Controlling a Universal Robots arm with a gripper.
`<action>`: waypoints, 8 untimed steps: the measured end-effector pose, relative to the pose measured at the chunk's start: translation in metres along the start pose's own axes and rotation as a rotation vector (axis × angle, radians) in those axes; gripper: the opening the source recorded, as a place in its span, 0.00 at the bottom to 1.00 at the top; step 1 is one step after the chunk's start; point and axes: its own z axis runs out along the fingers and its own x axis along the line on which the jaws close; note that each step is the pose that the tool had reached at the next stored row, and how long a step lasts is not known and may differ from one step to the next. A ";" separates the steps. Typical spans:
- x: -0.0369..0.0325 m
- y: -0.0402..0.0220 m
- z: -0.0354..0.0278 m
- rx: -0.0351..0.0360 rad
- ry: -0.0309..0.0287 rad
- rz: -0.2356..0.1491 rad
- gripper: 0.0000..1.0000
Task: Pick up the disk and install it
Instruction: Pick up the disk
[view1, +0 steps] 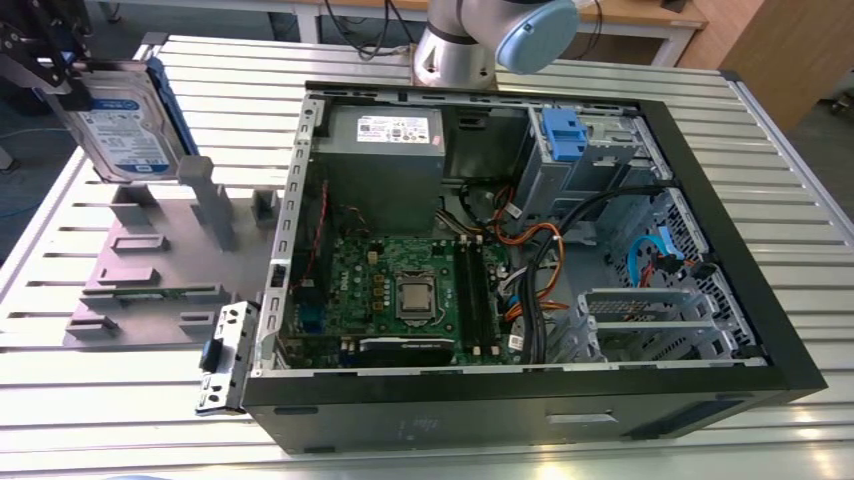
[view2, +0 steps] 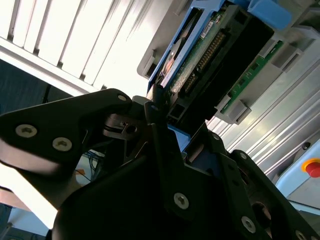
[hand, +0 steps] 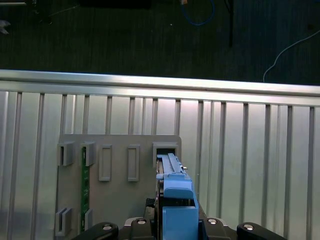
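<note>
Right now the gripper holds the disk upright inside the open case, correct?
Not inside the case. The gripper holds the disk upright at the grey rack, outside the open case, on the exterior view's left. The exterior view shows this.

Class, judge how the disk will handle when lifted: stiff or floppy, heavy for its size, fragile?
The disk probably stays stiff: a flat metal slab in a blue frame. Likely heavy for its size, being metal-cased. Possibly fragile where its bare circuit board shows in the second wrist view.
</note>
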 end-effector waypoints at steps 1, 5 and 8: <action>0.0000 0.0000 -0.0002 0.0000 0.0000 0.000 0.36; 0.0000 0.0000 -0.0011 0.0000 0.0000 0.000 0.36; 0.0000 0.0000 -0.0018 0.0000 0.0000 0.000 0.36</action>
